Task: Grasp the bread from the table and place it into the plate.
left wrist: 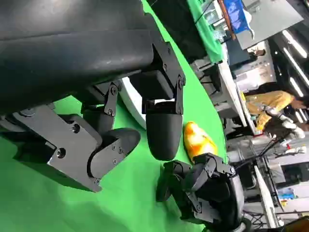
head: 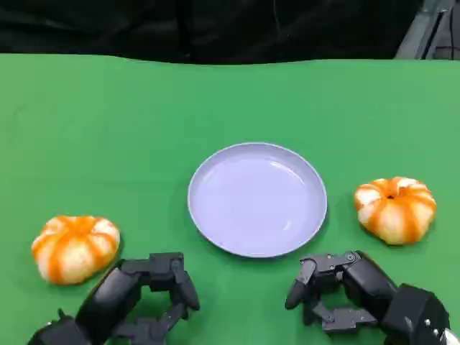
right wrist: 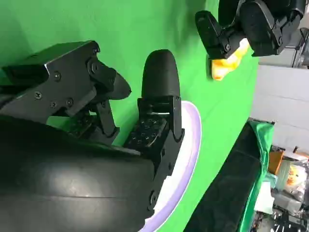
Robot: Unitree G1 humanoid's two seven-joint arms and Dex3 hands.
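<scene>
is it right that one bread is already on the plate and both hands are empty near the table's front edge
Not quite. The head view shows the plate holds nothing: one bread lies on the table left of it, the other bread right of it. The left hand and right hand are indeed empty.

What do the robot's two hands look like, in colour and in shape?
Both the left hand and the right hand are matt black, built of blocky links with small round screws showing at the sides. The fingertips are smooth, rounded pads. Behind each hand sits a glossy, rounded black shell. No cables or markings are visible.
</scene>
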